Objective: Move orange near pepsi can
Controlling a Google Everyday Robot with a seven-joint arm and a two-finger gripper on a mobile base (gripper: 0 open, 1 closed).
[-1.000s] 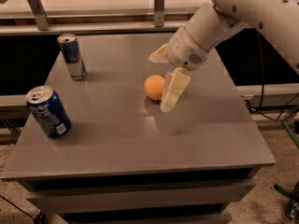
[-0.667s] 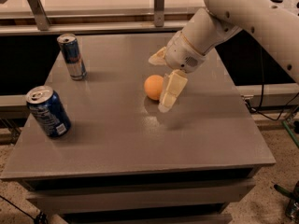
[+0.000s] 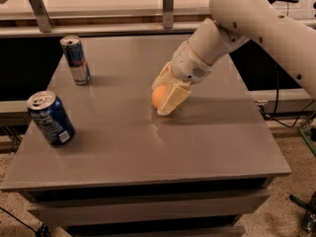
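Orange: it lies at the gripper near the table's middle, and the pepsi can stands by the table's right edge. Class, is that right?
No. The camera view shows the pepsi can by the table's left edge, not its right. The orange does lie at the gripper near the table's middle.

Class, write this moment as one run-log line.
gripper: at orange, centre of table | orange: on table, apart from pepsi can | pepsi can: standing, left edge | goal: not yet met
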